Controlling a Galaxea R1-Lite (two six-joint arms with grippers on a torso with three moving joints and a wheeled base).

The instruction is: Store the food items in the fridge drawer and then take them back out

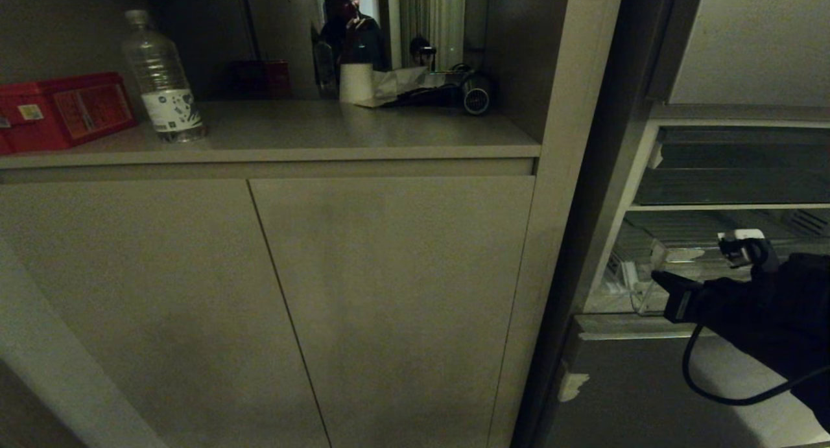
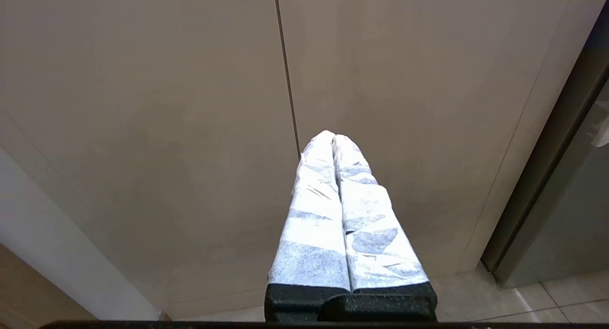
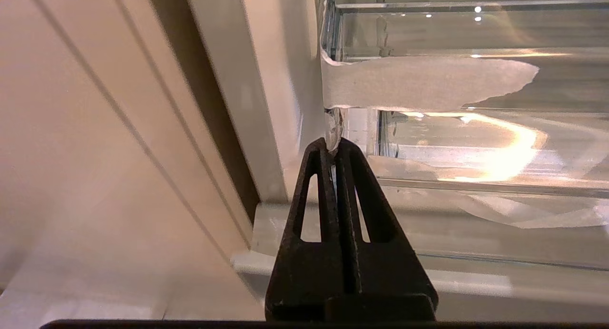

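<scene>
The right hand [image 3: 335,145], a pair of black skeletal fingers pressed together, is closed with its tips on or just at the near corner edge of the wide, shallow, clear plastic fridge drawer [image 3: 456,29]; whether a sliver of that clear lip is pinched between them or they only touch it cannot be told from the wrist view. The drawer sits low in the open fridge at the right of the head view [image 1: 655,273], below a darker, flatter tray-like drawer [image 1: 733,185], with torn strips of white tape [image 3: 428,84] across its transparent front. No food items show in any view. The likeliest trouble is a slip: the hold, if there is one, is a thin bite at the very corner, so a pull could tear free or skew the drawer in its runners and jam it. The tape could also peel or snag the fingers. Room is tight on the inner side, where the white fridge wall [image 3: 266,95] and the beige cabinet side panel [image 1: 557,176] stand just beside the hand; free space lies toward the robot and toward the drawer's middle. The left hand [image 2: 333,141], wrapped in white tape and closed empty, hangs parked before the beige cabinet doors [image 2: 166,105], well apart from the fridge.
</scene>
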